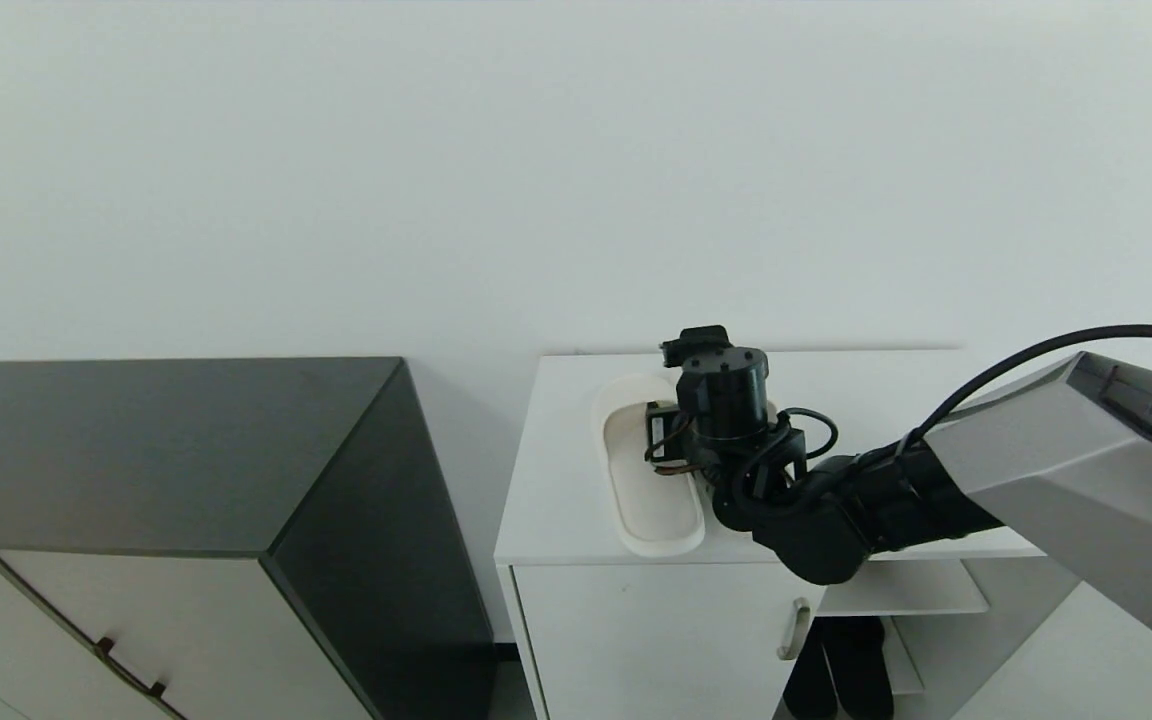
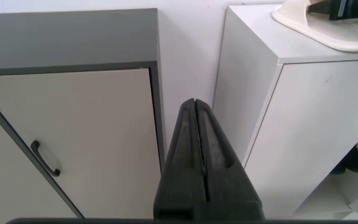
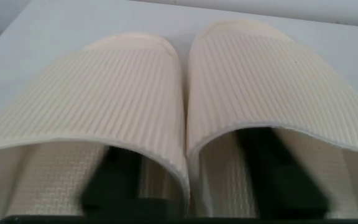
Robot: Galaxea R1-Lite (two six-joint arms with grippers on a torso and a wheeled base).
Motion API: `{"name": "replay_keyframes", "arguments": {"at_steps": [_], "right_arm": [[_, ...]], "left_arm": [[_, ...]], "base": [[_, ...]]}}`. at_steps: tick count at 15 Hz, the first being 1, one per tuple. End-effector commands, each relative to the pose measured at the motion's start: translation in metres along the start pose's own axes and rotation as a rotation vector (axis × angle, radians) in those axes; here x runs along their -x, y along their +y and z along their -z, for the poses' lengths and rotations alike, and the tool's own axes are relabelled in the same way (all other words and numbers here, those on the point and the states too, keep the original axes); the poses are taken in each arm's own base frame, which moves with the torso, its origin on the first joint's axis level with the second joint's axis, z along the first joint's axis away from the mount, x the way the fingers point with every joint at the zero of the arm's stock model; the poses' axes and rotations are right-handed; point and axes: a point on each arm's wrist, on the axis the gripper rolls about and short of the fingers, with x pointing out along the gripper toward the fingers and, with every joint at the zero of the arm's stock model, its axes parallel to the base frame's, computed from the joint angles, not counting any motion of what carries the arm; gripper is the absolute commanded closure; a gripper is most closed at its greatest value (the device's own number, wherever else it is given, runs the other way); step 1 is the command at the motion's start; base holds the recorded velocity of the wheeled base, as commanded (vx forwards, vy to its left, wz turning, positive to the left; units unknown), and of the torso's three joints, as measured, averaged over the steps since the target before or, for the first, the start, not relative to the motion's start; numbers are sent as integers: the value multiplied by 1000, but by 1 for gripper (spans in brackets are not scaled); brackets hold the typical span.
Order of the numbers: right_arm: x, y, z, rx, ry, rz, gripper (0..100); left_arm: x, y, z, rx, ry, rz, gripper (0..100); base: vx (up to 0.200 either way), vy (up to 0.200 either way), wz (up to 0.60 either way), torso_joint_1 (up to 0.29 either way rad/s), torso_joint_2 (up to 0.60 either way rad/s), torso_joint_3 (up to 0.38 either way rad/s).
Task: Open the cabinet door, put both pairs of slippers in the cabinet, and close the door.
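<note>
Pair of cream ribbed slippers [image 3: 123,93] lying side by side on top of the white cabinet [image 1: 556,470]. The right gripper [image 3: 194,180] is spread, one finger inside each toe strap. The slippers look light and squashy; pinching their adjoining inner walls should lift both. The left gripper [image 2: 194,143] is closed and empty.

The top of the white cabinet [image 1: 556,480] carries a pair of cream slippers [image 1: 651,500], side by side near its front edge. A black pair [image 1: 841,670] sits inside, under a shelf [image 1: 911,590].
</note>
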Motion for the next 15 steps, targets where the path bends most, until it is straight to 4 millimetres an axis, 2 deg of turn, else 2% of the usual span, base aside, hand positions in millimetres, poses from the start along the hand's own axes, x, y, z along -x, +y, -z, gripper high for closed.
{"name": "replay_keyframes", "arguments": {"at_steps": [1, 4, 8, 9, 13, 14, 15], "right_arm": [[0, 1, 1, 1, 0, -1, 100], [7, 2, -6, -6, -13, -9, 100], [42, 2, -21, 0, -21, -49, 100], [60, -1, -24, 4, -19, -70, 100], [104, -22, -22, 28, 14, -109, 100], [118, -32, -15, 43, 46, -152, 100], [122, -36, -11, 54, 62, -177, 100]], "left_arm": [[0, 0, 0, 0, 1, -1, 100], [0, 0, 0, 1, 1, -1, 100], [0, 0, 0, 1, 1, 1, 100], [0, 0, 0, 1, 1, -1, 100], [0, 0, 0, 1, 1, -2, 100], [0, 0, 0, 1, 1, -2, 100], [0, 0, 0, 1, 1, -1, 100]], "base": [[0, 0, 0, 0, 0, 0], [0, 0, 0, 0, 0, 0], [0, 0, 0, 0, 0, 0], [0, 0, 0, 0, 0, 0], [0, 0, 0, 0, 0, 0], [0, 0, 0, 0, 0, 0], [0, 0, 0, 0, 0, 0]]}}
